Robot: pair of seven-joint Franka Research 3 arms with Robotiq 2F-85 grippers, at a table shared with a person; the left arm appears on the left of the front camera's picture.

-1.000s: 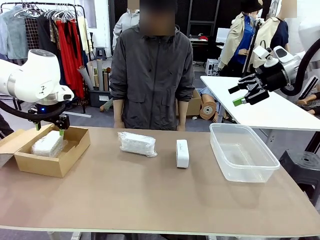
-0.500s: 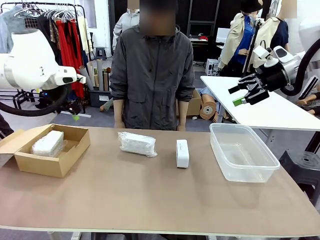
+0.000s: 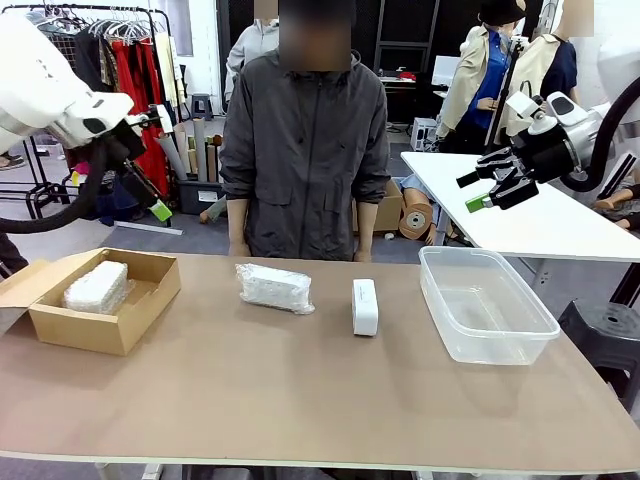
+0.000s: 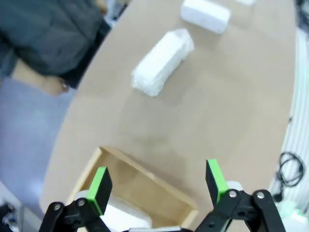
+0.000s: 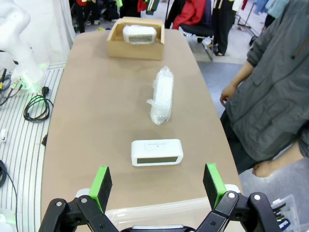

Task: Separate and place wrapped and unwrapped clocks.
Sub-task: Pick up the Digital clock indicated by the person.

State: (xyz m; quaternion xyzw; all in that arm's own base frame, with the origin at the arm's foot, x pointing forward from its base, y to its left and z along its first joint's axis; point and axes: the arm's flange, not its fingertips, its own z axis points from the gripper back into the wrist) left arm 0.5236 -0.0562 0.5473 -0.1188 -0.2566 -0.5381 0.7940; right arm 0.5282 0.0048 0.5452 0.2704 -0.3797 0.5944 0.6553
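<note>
Step in hand, as I read it: sorting is part done. One bubble-wrapped white rectangular clock [image 3: 96, 286] lies in the open brown cardboard box [image 3: 95, 335], left of frame in front view. The second bubble-wrapped white clock [image 3: 274, 287] sits on the tan tabletop, centre-left. The bare smooth white rounded plastic clock [image 3: 365, 306] is just right of it, apart from it. The clear plastic tub [image 3: 505, 345] at right looks empty.

Left gripper [image 4: 158, 183] hangs high at upper left, above and behind the box, w/ jaws spread wide and nothing between them. Right gripper [image 5: 157, 186] is up at upper right, above the tub's far side, also wide open and carrying nothing.

Next move prob.: left arm goes down to the wrapped clock on the table. It'd need to straddle the clock's narrow width, as the wrap is soft and slippery, then carry it to the box. The bare clock likely goes to the tub.

Hard to make out:
- In left wrist view the boxed clock is cut off at bottom edge, behind the fingers.
- In right wrist view the tub shows as a rim strip at bottom.
- In front view the left gripper's second finger is unclear against the clothes rack.
</note>
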